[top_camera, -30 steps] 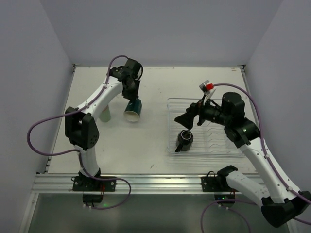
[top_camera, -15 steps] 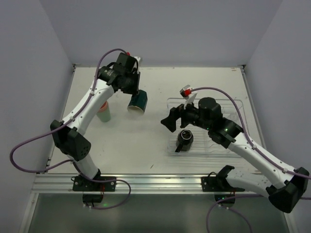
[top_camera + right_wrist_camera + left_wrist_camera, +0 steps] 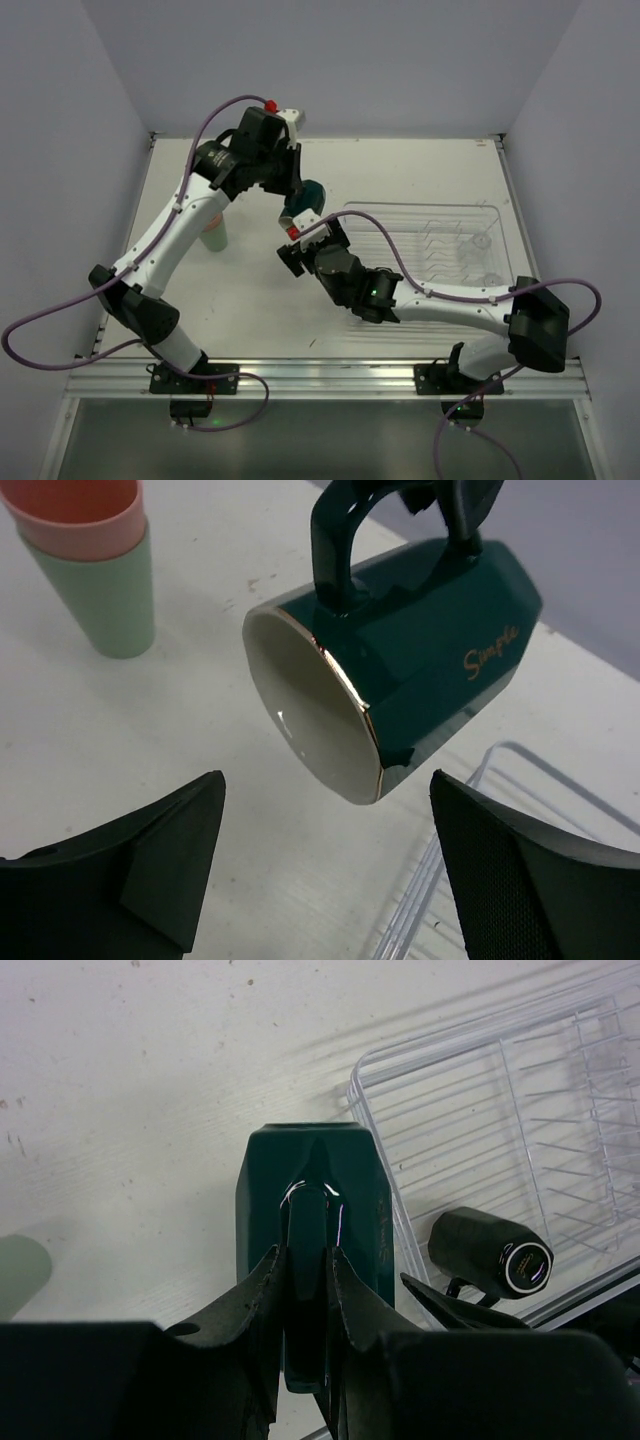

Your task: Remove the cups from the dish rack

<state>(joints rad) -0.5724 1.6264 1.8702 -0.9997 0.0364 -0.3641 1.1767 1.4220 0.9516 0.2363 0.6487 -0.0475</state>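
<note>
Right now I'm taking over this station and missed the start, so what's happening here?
The left gripper has the dark teal mug pinched by its handle, lifted off the table near the dish rack corner. Its mouth is tipped toward the right gripper, which faces it with open jaws, touching nothing. A black mug stands upside down in the rack. A pink tumbler sits stacked in a pale green tumbler on the table.

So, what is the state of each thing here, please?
teal mug: in the air, tipped sideways, held by its handle.
left hand: shut on the teal mug's handle.
right hand: open, empty, near the teal mug's mouth.
black mug: upside down in the dish rack.
pink cup: nested in the green cup.
green cup: standing on the table.
</note>
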